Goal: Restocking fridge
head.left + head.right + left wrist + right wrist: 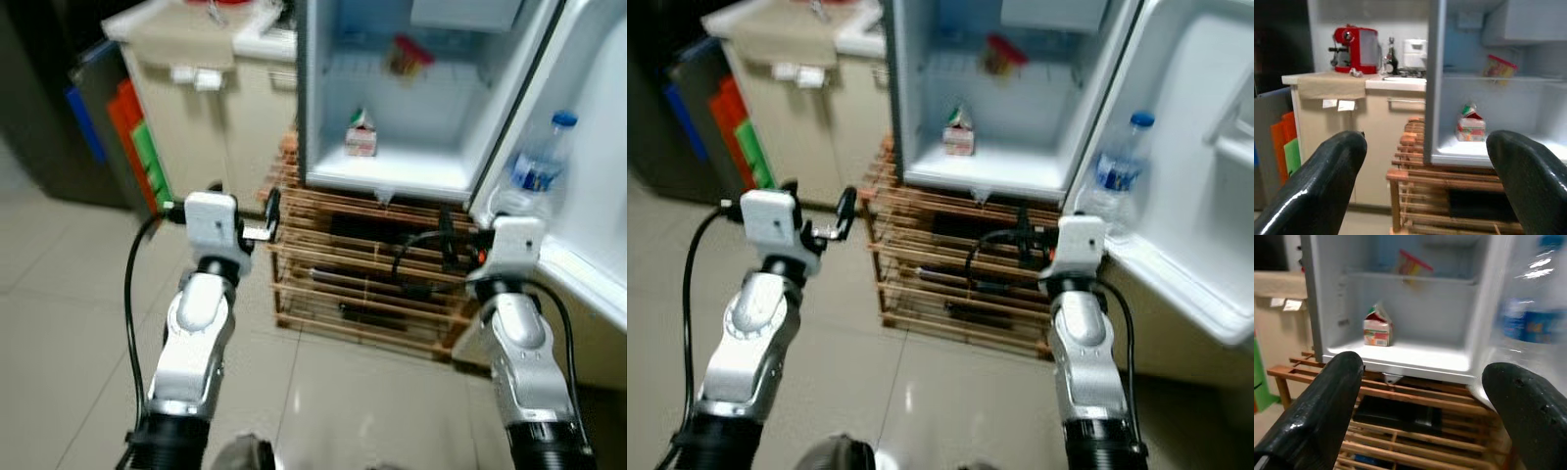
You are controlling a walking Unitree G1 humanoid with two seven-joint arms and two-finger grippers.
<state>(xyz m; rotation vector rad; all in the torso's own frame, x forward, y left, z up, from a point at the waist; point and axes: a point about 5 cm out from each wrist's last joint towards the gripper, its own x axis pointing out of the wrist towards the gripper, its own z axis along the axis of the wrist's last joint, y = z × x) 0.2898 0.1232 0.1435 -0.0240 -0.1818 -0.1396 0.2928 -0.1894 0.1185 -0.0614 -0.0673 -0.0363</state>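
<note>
A small white fridge (392, 166) stands open on a wooden slatted rack (372, 289). A little carton (361, 135) sits on its bottom shelf, and a red-lidded container (407, 54) lies on the shelf above. A water bottle (534, 166) stands in the shelf of the open door (598, 147). My left gripper (1427, 147) is open and empty, held left of the rack, short of the fridge. My right gripper (1422, 369) is also open and empty, in front of the rack below the fridge's right corner, near the bottle.
A beige counter cabinet (196, 127) stands left of the fridge, with a red coffee machine (1354, 46) on top. Orange and green panels (132, 137) lean beside it. Pale floor tiles (59, 323) stretch out to the left and in front.
</note>
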